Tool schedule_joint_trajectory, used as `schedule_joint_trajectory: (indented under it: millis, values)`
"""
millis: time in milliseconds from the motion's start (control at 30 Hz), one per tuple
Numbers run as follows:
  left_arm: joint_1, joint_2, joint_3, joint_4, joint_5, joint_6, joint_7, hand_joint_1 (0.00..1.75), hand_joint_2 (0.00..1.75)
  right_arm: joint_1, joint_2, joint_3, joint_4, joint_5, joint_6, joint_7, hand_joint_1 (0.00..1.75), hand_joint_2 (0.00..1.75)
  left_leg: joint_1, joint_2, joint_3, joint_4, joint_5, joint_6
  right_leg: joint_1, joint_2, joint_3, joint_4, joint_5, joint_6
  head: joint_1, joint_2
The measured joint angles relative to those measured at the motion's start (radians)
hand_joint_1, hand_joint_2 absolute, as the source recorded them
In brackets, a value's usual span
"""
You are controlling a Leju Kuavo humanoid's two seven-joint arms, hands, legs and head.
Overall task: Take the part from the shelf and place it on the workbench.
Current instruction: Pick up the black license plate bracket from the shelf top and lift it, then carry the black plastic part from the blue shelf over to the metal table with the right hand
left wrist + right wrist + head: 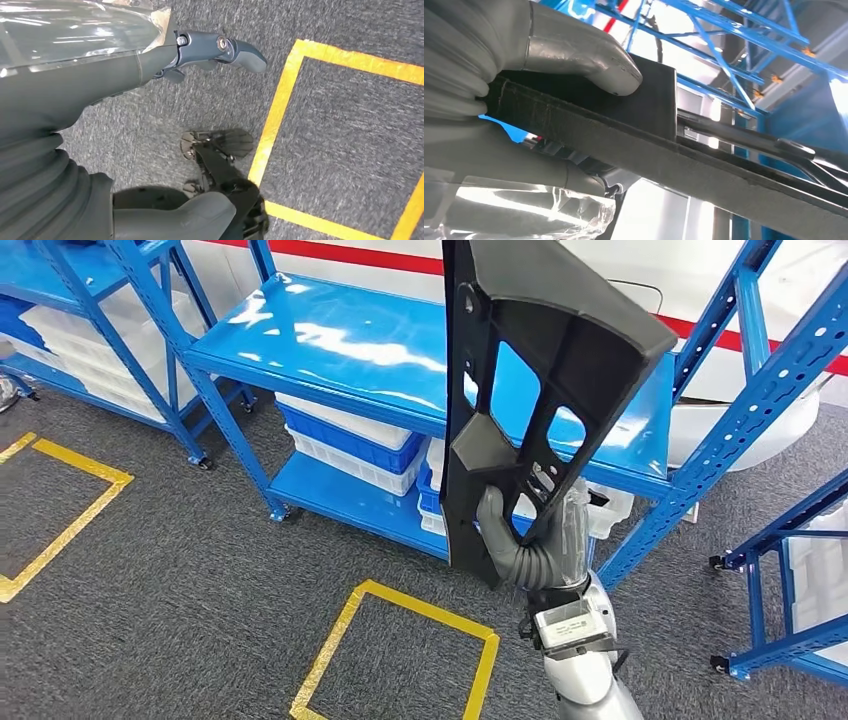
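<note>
My right hand (535, 540) grasps the long, flat, dark grey moulded plastic part (530, 390) near its lower end. In the head view the fingers wrap round a rib beside the lowest cut-out and the thumb lies across the near face. In the right wrist view my thick grey thumb (584, 55) presses on one face of the part (684, 165), the rest of the hand sits under the opposite face, and the panel edge is clamped between them.

Part orientation: long axis close to upright, tilted slightly. The narrow lower end sits just below my right hand; the wider end points up, away from the hand, and runs out of the top of the head view. Several open cut-outs run along its length, with the blue behind showing through them.

Part location: in the air above my right wrist, in front of the glossy blue metal shelf (340, 340) and clear of its top surface. Beyond and below my hand, white and blue plastic bins (350, 445) sit on the lower shelf level.

My left hand (215, 52) hangs over the grey carpet floor (345, 30). Nothing is in it; the dark fingers (245, 52) show extended, not curled. Yellow floor-tape squares (400, 650) lie on the carpet below both hands.
</note>
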Motion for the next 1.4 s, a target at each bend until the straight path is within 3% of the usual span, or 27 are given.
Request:
schedule_joint_trajectory:
  millis: [100,133,167,200,267,333,433,467,533,600,633,667,700,767,833,867,933,1000,1067,1133,1167,1200,1300,1367,1400]
  values:
    - [0.006,0.003,0.0,0.0,-0.009,-0.001,-0.01,0.0,1.75,0.007,-0.004,0.01,-0.005,0.0,-0.012,-0.005,1.75,1.75,0.006,0.016,-0.097,0.206,-0.096,-0.013,0.006,-0.024,-0.009,0.0,0.004,-0.013,-0.006,0.0]
    - [0.009,0.004,0.0,0.0,-0.012,-0.001,-0.011,0.0,1.75,0.012,-0.006,0.014,-0.006,-0.001,-0.017,-0.009,1.75,1.75,0.007,0.018,-0.113,0.241,-0.103,-0.015,0.007,-0.032,-0.011,0.001,0.005,-0.013,-0.006,0.0]
    - [0.012,0.006,0.0,0.0,-0.015,-0.002,-0.011,0.0,1.75,0.016,-0.009,0.018,-0.007,-0.004,-0.022,-0.013,1.75,1.75,0.007,0.021,-0.108,0.237,-0.092,-0.016,0.008,-0.04,-0.013,0.001,0.006,-0.014,-0.006,0.0]
    - [0.015,0.008,0.0,0.0,-0.017,-0.002,-0.011,0.0,1.75,0.02,-0.012,0.022,-0.007,-0.006,-0.028,-0.017,1.75,1.75,0.008,0.026,-0.081,0.193,-0.065,-0.015,0.008,-0.048,-0.013,0.001,0.006,-0.014,-0.006,0.0]
    - [0.016,0.012,0.0,0.0,-0.019,-0.002,-0.011,0.0,1.75,0.026,-0.017,0.031,-0.008,-0.011,-0.035,-0.027,1.75,1.75,0.006,0.056,0.008,0.038,-0.004,-0.011,0.011,-0.062,-0.011,0.002,0.006,-0.012,-0.006,0.0]
    - [0.014,0.014,0.0,0.0,-0.021,-0.001,-0.011,0.0,1.75,0.029,-0.021,0.041,-0.009,-0.015,-0.04,-0.039,1.75,1.75,0.001,0.078,0.057,-0.059,0.021,-0.001,0.019,-0.074,-0.012,0.003,0.007,-0.005,-0.004,0.0]
    - [0.017,0.014,0.001,0.0,-0.016,0.001,-0.01,0.0,1.75,0.03,-0.027,0.062,-0.01,-0.025,-0.046,-0.056,1.75,1.75,-0.005,0.059,0.053,-0.075,0.029,0.021,0.023,-0.091,-0.016,0.003,0.008,0.011,-0.001,0.0]
    - [0.018,0.014,0.001,0.0,-0.014,0.001,-0.009,0.0,1.75,0.03,-0.029,0.069,-0.009,-0.029,-0.048,-0.06,1.75,1.75,-0.005,0.051,0.053,-0.08,0.035,0.03,0.022,-0.083,-0.022,0.016,-0.001,0.014,0.0,0.0]
    - [0.018,0.012,0.002,0.0,-0.014,0.001,-0.008,0.0,1.75,0.03,-0.033,0.078,-0.009,-0.033,-0.051,-0.067,1.75,1.75,-0.002,0.035,0.052,-0.088,0.047,0.044,0.02,-0.047,-0.062,0.102,-0.05,0.01,0.003,0.0]
    - [0.017,0.012,0.002,0.0,-0.014,0.001,-0.007,0.0,1.75,0.033,-0.039,0.083,-0.006,-0.035,-0.051,-0.069,1.75,1.75,-0.004,0.015,0.045,-0.088,0.05,0.049,0.017,-0.016,-0.125,0.243,-0.111,0.001,0.007,0.0]
    - [0.017,0.012,0.002,0.0,-0.013,0.001,-0.007,0.0,1.75,0.035,-0.042,0.086,-0.004,-0.035,-0.051,-0.069,1.75,1.75,-0.005,0.004,0.043,-0.087,0.051,0.049,0.017,-0.012,-0.147,0.291,-0.126,0.002,0.008,0.0]
    - [0.018,0.012,0.002,0.0,-0.013,0.001,-0.007,0.0,1.75,0.037,-0.044,0.089,-0.003,-0.035,-0.051,-0.069,1.75,1.75,-0.006,-0.007,0.042,-0.086,0.052,0.049,0.017,-0.009,-0.152,0.303,-0.125,0.006,0.008,0.0]
    - [0.019,0.012,0.002,0.0,-0.013,0.001,-0.007,0.0,1.75,0.037,-0.046,0.091,-0.002,-0.035,-0.051,-0.069,1.75,1.75,-0.006,-0.019,0.041,-0.084,0.052,0.049,0.017,-0.006,-0.134,0.27,-0.106,0.013,0.008,0.0]
    - [0.019,0.012,0.002,0.0,-0.013,0.001,-0.007,0.0,1.75,0.037,-0.048,0.094,-0.001,-0.035,-0.051,-0.069,1.75,1.75,-0.007,-0.042,0.039,-0.078,0.051,0.046,0.016,0.021,-0.063,0.128,-0.049,0.025,0.008,0.0]
    - [0.019,0.011,0.002,0.0,-0.013,0.001,-0.006,0.0,1.75,0.037,-0.049,0.097,0.0,-0.035,-0.051,-0.069,1.75,1.75,-0.01,-0.061,0.03,-0.068,0.049,0.037,0.015,0.047,-0.018,0.031,-0.016,0.023,0.007,0.0]
    - [0.02,0.011,0.002,0.0,-0.014,0.001,-0.006,0.0,1.75,0.037,-0.05,0.098,0.0,-0.035,-0.051,-0.069,1.75,1.75,-0.009,-0.068,0.024,-0.065,0.05,0.031,0.016,0.052,-0.014,0.019,-0.013,0.019,0.006,0.0]
    - [0.024,0.013,0.002,0.0,-0.013,0.002,-0.006,0.0,1.75,0.036,-0.051,0.099,0.0,-0.035,-0.051,-0.069,1.75,1.75,-0.005,-0.075,0.016,-0.062,0.052,0.019,0.015,0.035,-0.015,0.018,-0.008,0.011,0.006,0.0]
    - [0.025,0.014,0.002,0.0,-0.013,0.001,-0.009,0.0,1.75,0.034,-0.051,0.1,0.0,-0.04,-0.052,-0.07,1.75,1.75,-0.003,-0.041,-0.001,-0.028,0.029,0.008,0.011,0.018,-0.012,0.015,-0.005,-0.001,0.002,0.0]
    - [0.023,0.014,0.002,0.0,-0.013,0.001,-0.017,0.0,1.75,0.031,-0.051,0.106,0.001,-0.056,-0.052,-0.072,1.75,1.75,-0.002,0.006,-0.055,0.086,-0.03,-0.002,0.012,-0.003,-0.011,0.013,-0.006,-0.011,-0.004,0.0]
    - [0.022,0.014,0.003,0.0,-0.012,0.0,-0.024,0.0,1.75,0.028,-0.051,0.116,0.005,-0.071,-0.051,-0.076,1.75,1.75,0.002,0.019,-0.117,0.207,-0.074,-0.008,0.016,-0.026,-0.011,0.013,-0.008,-0.014,-0.006,0.0]
    - [0.022,0.014,0.004,0.0,-0.009,0.0,-0.027,0.0,1.75,0.024,-0.051,0.123,0.009,-0.077,-0.051,-0.078,1.75,1.75,0.003,0.021,-0.127,0.226,-0.071,-0.01,0.017,-0.036,-0.011,0.014,-0.009,-0.015,-0.006,0.0]
    - [0.022,0.014,0.006,0.0,-0.005,0.0,-0.028,0.0,1.75,0.018,-0.05,0.129,0.013,-0.083,-0.05,-0.08,1.75,1.75,0.004,0.023,-0.117,0.204,-0.052,-0.009,0.018,-0.046,-0.01,0.014,-0.01,-0.015,-0.007,0.0]
    - [0.02,0.014,0.021,0.0,0.005,0.006,-0.025,0.0,1.75,-0.007,-0.048,0.148,0.024,-0.105,-0.046,-0.086,1.75,1.75,-0.001,0.063,-0.019,0.013,0.033,0.003,0.024,-0.07,-0.007,0.014,-0.013,-0.014,-0.006,0.0]
    - [0.016,0.013,0.026,0.0,0.003,0.009,-0.021,0.0,1.75,-0.022,-0.045,0.157,0.031,-0.117,-0.04,-0.086,1.75,1.75,-0.01,0.082,0.011,-0.052,0.047,0.012,0.031,-0.083,-0.008,0.015,-0.016,-0.009,-0.004,0.0]
    - [0.016,0.013,0.027,0.0,0.0,0.011,-0.021,0.0,1.75,-0.027,-0.044,0.162,0.035,-0.122,-0.036,-0.086,1.75,1.75,-0.014,0.074,0.009,-0.055,0.047,0.016,0.033,-0.091,-0.008,0.014,-0.017,-0.005,-0.003,0.0]
